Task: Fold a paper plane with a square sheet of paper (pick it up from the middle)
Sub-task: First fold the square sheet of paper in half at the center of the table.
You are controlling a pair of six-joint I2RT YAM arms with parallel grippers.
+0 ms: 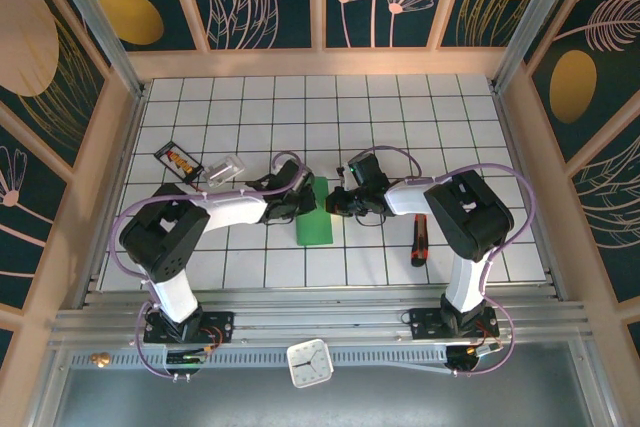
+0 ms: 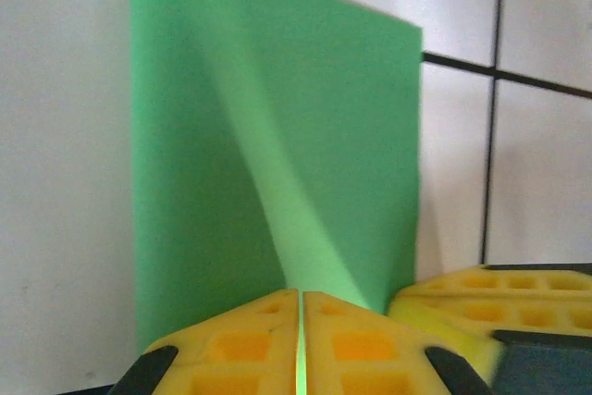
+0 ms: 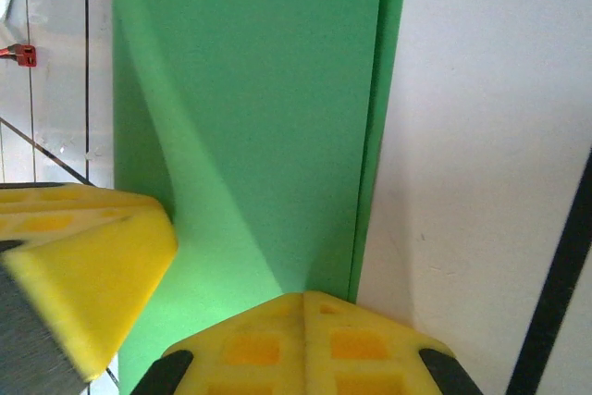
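Folded green paper [image 1: 314, 227] lies centre frame, long axis running top to bottom. Left gripper [image 1: 303, 199] and right gripper [image 1: 336, 203] flank its upper half, each clenched shut, equally near.

Left arm [image 1: 232, 209], right arm [image 1: 412, 197]: white link shells, chunky black joint housings. Lilac cables [image 1: 116, 242] loop off each, out toward 9 and 3 o'clock. Black base plates [image 1: 190, 327] bolted to the rail [image 1: 320, 319] at 6 o'clock. Left gripper [image 2: 301, 321], right gripper [image 3: 305, 326]: yellow pads [image 2: 240, 347] with square waffle pockets, black corner caps. Same build both sides.
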